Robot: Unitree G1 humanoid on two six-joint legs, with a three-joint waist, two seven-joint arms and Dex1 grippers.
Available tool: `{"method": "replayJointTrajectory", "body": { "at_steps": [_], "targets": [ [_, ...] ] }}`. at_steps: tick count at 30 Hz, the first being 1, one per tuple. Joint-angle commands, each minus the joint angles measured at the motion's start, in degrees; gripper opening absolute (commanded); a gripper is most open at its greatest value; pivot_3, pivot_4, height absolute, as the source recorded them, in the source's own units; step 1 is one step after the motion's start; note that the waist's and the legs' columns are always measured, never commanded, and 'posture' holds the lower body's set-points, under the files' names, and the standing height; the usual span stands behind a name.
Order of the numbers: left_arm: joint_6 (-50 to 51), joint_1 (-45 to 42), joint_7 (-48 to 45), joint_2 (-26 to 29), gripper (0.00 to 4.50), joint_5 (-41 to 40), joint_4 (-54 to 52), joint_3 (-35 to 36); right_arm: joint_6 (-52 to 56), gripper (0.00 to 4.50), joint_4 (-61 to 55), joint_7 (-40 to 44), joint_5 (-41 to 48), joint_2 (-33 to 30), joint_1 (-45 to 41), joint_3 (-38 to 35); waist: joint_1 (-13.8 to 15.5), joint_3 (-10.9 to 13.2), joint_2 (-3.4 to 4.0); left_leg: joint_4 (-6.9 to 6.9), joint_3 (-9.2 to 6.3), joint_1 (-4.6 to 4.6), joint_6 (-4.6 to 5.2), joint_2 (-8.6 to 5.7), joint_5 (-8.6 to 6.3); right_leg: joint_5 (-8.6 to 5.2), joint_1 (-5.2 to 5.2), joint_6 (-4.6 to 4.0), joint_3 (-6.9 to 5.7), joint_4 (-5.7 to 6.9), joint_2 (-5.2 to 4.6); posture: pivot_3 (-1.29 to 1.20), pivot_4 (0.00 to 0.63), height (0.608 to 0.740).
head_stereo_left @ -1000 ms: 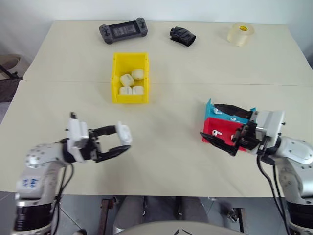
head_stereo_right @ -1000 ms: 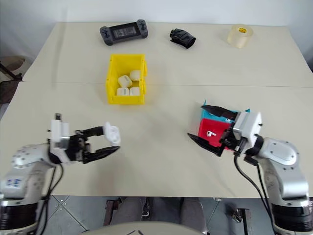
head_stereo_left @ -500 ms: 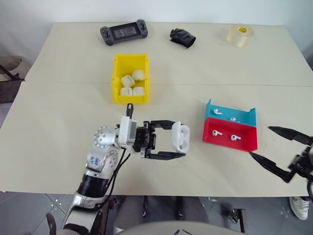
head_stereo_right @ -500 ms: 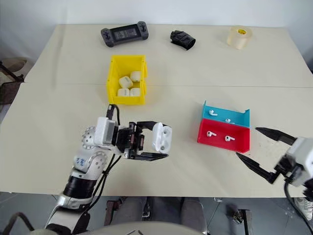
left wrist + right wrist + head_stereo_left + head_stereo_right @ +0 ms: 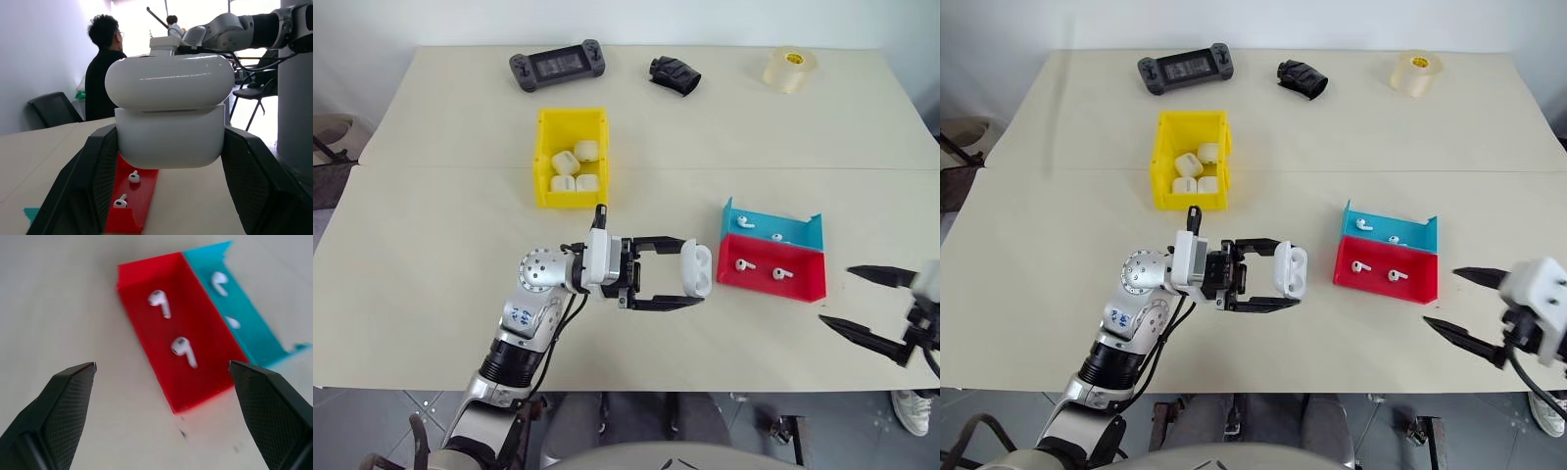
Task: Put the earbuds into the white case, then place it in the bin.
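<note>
My left gripper (image 5: 694, 272) is shut on the white case (image 5: 697, 266) and holds it above the table, just left of the trays; in the left wrist view the case (image 5: 169, 117) sits clamped between both fingers. Two earbuds (image 5: 744, 265) lie in the red tray (image 5: 803, 286), and two more (image 5: 747, 223) in the teal tray (image 5: 795, 225) behind it. My right gripper (image 5: 835, 294) stands open and empty near the table's front right, apart from the red tray (image 5: 205, 382), whose earbuds (image 5: 183, 350) lie ahead of its fingers. The yellow bin (image 5: 542, 162) stands farther back on the left with several white cases inside.
Along the far edge lie a black game controller (image 5: 557, 65), a black crumpled object (image 5: 674, 74) and a roll of tape (image 5: 790, 70). A seam runs across the table beneath the bin. A person (image 5: 105, 73) stands in the background of the left wrist view.
My left gripper has carried the white case to the right, up to the trays. My right gripper has drawn back from the red tray toward the front right edge, still open.
</note>
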Motion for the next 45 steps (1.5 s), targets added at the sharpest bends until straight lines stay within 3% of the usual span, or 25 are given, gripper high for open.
{"method": "replayJointTrajectory", "body": {
  "at_steps": [1,9,14,26,29,31,45],
  "targets": [
    [0.1,0.2,1.1,0.4,2.78,0.2,-2.9,-0.6,6.0,4.50,0.2,-2.6,-1.6,-4.6,-7.5,7.0,0.0,0.0,-0.01,0.03,-0.08,-0.05,0.00,-0.03,0.00,0.00,0.00,0.00,-0.07,0.00,-0.01,0.00,0.150,0.740],
    [-0.1,0.1,0.2,0.5,2.78,-1.0,-3.5,-1.3,7.4,4.50,8.0,0.9,-9.7,-10.6,-27.2,28.1,-0.1,0.0,0.00,0.09,-0.23,-0.20,0.00,-0.13,0.00,0.02,0.01,0.03,-0.19,-0.11,-0.06,0.00,0.150,0.740],
    [-0.1,0.2,0.2,0.6,2.78,-1.1,-4.1,-1.7,5.4,4.50,13.9,4.7,-14.8,-11.0,-34.8,35.7,-0.2,0.0,0.05,0.09,-0.22,-0.21,-0.01,-0.13,0.00,0.02,0.00,0.05,-0.20,-0.17,-0.05,0.00,0.150,0.740],
    [-6.2,2.5,-1.4,-0.1,2.78,0.9,0.4,-3.1,-0.3,4.50,20.8,9.6,-20.3,-8.6,-40.1,41.1,-0.3,0.0,0.05,0.09,-0.18,-0.21,-0.01,-0.12,0.01,0.03,0.00,0.06,-0.20,-0.17,-0.04,0.00,0.150,0.740],
    [-6.0,2.6,-2.0,1.0,2.78,-0.1,-0.4,-2.6,-0.7,3.95,21.6,9.8,-21.2,-7.7,-41.2,42.0,-0.3,0.0,0.06,0.09,-0.18,-0.20,-0.03,-0.09,0.01,0.03,-0.02,0.06,-0.20,-0.16,-0.03,0.00,0.150,0.740],
    [-5.8,2.7,-2.1,1.4,2.78,-0.5,-0.9,-2.4,-1.1,3.29,22.2,9.9,-21.9,-7.1,-42.0,42.4,-0.3,0.0,0.06,0.09,-0.18,-0.21,-0.03,-0.11,0.01,0.03,-0.02,0.06,-0.19,-0.16,-0.04,0.00,0.150,0.740],
    [-4.1,2.2,-0.8,1.6,2.78,-0.5,-2.9,-2.6,-4.6,3.29,27.0,12.4,-25.4,-5.5,-46.0,44.6,-0.2,0.0,0.06,0.09,-0.19,-0.21,-0.03,-0.12,0.01,0.04,-0.01,0.07,-0.20,-0.17,-0.04,0.00,0.150,0.740]
  ]
}}
